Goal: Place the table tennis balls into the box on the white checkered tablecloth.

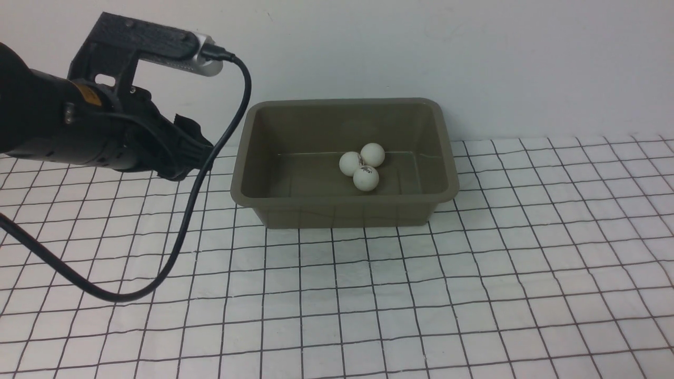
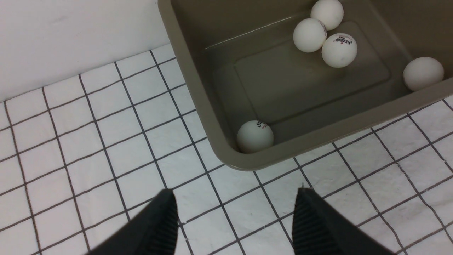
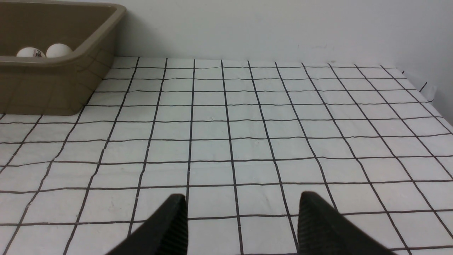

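My left gripper (image 2: 235, 198) hangs above the white checkered tablecloth (image 1: 368, 295), just outside a rounded corner of the box (image 2: 226, 156); its two black ribbed fingers (image 2: 161, 223) stand well apart with nothing between them but cloth. My right gripper (image 3: 240, 205) is likewise spread and empty, over bare grid well away from the box (image 3: 53, 88).

The box (image 1: 253, 158) is a smooth olive-grey plastic tub with a flared rim, sloping walls and a flat floor bearing a faint raised rectangle. It sits on the cloth against the pale wall.

All five table tennis balls lie inside it, matte white and round. Three touch one another in a cluster (image 2: 325, 35), one showing a small dark printed logo. A fourth ball (image 2: 254, 136) rests alone in the corner nearest my left gripper, against the wall, with a tiny mark on top. The fifth ball (image 2: 423, 73) sits against the same long wall further along.

The cloth is thin, slightly wrinkled, its black lines wavering.
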`<state>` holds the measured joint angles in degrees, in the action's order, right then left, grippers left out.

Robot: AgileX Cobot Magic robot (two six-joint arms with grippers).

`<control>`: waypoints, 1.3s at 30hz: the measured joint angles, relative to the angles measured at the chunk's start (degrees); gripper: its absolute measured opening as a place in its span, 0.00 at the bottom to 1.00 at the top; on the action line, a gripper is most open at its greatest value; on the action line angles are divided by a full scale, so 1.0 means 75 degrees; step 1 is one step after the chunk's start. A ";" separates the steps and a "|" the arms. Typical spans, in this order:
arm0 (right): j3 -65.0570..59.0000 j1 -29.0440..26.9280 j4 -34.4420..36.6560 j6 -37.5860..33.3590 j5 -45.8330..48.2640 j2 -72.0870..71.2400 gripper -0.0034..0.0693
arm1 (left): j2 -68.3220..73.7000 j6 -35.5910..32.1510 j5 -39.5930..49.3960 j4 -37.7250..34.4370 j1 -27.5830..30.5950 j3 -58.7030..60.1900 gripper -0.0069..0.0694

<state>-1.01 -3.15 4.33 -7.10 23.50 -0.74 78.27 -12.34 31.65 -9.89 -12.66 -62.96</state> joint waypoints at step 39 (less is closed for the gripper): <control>0.0000 0.0000 0.0000 0.0000 -0.0013 0.0000 0.58 | -0.5408 -0.0204 0.1844 0.0544 0.3610 0.2384 0.61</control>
<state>-1.01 -3.15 4.33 -7.10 23.40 -0.74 37.71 -13.87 45.48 -5.81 14.41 -45.08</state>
